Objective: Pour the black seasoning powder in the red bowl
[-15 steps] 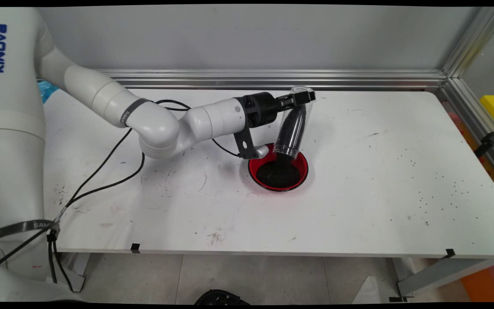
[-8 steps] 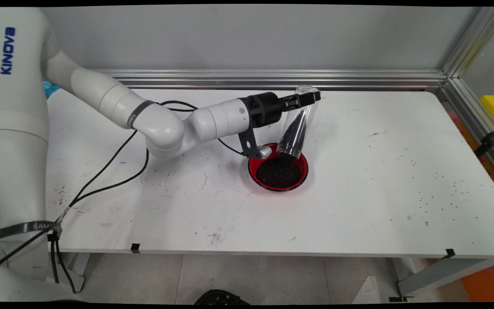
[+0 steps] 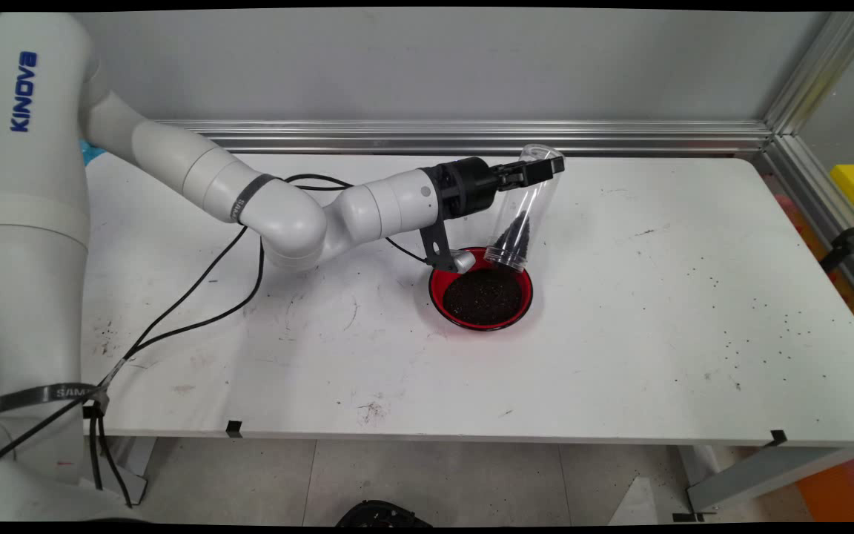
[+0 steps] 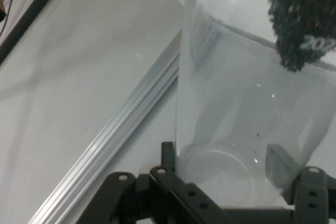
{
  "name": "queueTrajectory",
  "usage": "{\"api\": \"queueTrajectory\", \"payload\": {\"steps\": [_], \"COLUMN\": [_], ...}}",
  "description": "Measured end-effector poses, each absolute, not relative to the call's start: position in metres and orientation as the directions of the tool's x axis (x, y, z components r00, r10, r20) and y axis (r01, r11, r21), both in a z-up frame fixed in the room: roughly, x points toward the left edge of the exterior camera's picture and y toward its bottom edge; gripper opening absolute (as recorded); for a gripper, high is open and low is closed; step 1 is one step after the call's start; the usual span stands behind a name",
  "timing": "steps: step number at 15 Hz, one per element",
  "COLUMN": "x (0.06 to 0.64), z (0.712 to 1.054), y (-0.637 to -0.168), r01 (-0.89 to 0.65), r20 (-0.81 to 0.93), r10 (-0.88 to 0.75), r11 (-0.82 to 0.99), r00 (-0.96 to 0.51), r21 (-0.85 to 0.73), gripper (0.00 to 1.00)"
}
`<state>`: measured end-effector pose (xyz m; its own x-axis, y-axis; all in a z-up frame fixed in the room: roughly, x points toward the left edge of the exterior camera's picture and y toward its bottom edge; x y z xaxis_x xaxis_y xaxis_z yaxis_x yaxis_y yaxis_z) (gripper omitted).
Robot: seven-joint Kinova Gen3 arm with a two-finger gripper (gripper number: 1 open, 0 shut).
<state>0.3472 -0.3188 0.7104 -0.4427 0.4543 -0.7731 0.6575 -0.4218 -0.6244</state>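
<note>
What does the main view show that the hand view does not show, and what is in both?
Only the main view shows the red bowl of dark grains, the white table with scattered specks, and the arm's black cables. Only the hand view shows the cup's round base from close, seated between the black fingers. Both show the hand shut on the clear cup, tilted mouth-down, a few dark grains left near its mouth, and the aluminium rail.
</note>
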Motion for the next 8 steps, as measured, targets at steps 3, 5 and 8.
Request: {"api": "queueTrajectory", "payload": {"steps": [3, 5, 8], "x": [0.3472, 0.3482, 0.3505], "z": [0.7102, 0.7105, 0.7126], "y": [-0.3217, -0.3233, -0.3241], "r01": [0.655, 0.653, 0.65], "r20": [-0.782, -0.788, -0.796], "r10": [0.448, 0.444, 0.439], "r11": [-0.44, -0.452, -0.469], "r00": [-0.433, -0.425, -0.417], "r21": [-0.614, -0.607, -0.599], "gripper": [0.0, 0.0, 0.0]}}
